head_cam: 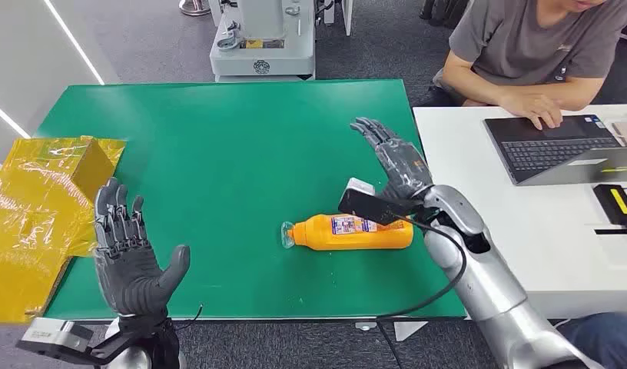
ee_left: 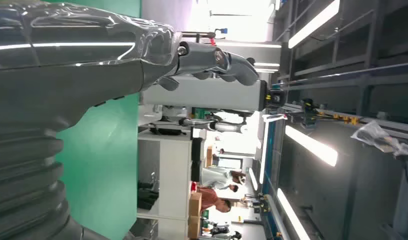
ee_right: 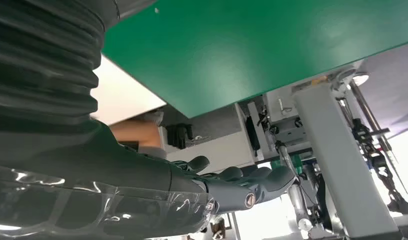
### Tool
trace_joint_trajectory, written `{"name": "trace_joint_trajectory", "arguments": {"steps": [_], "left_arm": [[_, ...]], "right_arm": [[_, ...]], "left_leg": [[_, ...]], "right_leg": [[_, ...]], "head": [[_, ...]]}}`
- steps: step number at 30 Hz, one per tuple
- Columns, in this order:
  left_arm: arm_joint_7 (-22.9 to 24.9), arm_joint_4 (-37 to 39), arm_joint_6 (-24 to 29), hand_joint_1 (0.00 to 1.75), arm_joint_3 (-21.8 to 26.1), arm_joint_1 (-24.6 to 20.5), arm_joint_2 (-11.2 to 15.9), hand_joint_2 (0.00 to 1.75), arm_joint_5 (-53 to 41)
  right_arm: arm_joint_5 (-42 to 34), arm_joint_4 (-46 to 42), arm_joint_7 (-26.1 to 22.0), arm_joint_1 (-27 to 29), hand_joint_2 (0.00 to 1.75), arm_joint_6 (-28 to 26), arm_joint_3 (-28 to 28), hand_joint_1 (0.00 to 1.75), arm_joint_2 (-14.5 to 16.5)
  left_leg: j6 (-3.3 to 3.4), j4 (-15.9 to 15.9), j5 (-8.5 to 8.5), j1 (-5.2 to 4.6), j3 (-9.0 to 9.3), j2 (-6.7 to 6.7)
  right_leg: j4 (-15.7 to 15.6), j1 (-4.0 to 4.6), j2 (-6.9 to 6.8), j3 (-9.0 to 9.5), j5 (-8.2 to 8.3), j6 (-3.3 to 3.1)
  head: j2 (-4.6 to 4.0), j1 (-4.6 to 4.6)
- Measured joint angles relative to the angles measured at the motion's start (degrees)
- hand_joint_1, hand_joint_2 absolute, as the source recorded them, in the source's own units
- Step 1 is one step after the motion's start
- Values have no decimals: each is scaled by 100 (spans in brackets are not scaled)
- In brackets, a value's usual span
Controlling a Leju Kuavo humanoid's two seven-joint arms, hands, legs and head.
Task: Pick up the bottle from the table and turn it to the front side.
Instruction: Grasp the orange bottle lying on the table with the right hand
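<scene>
An orange bottle (head_cam: pixel 349 232) lies on its side on the green table (head_cam: pixel 226 154), its clear cap end pointing left and its label facing up. My right hand (head_cam: pixel 391 157) hovers above and just behind the bottle's base end, fingers stretched out flat, holding nothing. Its wrist camera block hides part of the bottle's base end. My left hand (head_cam: pixel 130 250) is raised at the table's front left corner, palm open and fingers spread, well away from the bottle. In the wrist views the left hand (ee_left: pixel 142 65) and right hand (ee_right: pixel 192 185) show extended fingers with nothing in them.
Crinkled yellow wrapping over a box (head_cam: pixel 41 207) lies at the table's left edge. A white table (head_cam: pixel 525 223) to the right carries a laptop (head_cam: pixel 560 146), where a seated person (head_cam: pixel 525 54) types. A white machine base (head_cam: pixel 262 42) stands behind the green table.
</scene>
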Motion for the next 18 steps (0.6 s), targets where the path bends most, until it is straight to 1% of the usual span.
{"name": "trace_joint_trajectory", "arguments": {"steps": [3,6,8,10,13,18], "left_arm": [[0,23,-29,0,8,-28,0,175,3],[-3,74,-73,0,12,-83,2,175,12],[-15,111,-90,0,14,-131,7,175,16],[-46,144,-91,0,19,-182,13,175,24],[-97,180,-50,0,21,-245,27,175,65],[-104,197,6,0,23,-316,58,175,104]], "right_arm": [[-14,251,11,-233,175,70,105,0,-25],[-105,680,-74,-567,175,386,321,0,-66],[-235,1051,-260,-823,175,633,504,0,-84],[-354,1469,-556,-1079,175,790,722,0,-82],[-463,2063,-904,-1322,175,847,1066,0,-16],[-585,2827,-953,-1528,175,933,1442,0,199]], "left_leg": [[0,-1,0,0,-1,-2],[0,-1,-1,-1,-3,-2],[0,-1,-1,-1,-4,-2],[0,-1,-1,-1,-4,-3],[0,-1,-1,-1,-3,-4],[0,-1,-1,-1,-3,-5]], "right_leg": [[0,0,-1,0,-1,0],[0,0,0,-1,-1,1],[0,0,0,-2,-1,1],[0,0,-1,0,-1,1],[0,0,-2,2,-1,1],[1,0,-2,1,-1,1]], "head": [[0,-1],[0,-2],[0,-2],[0,-1],[0,-1],[0,-1]]}}
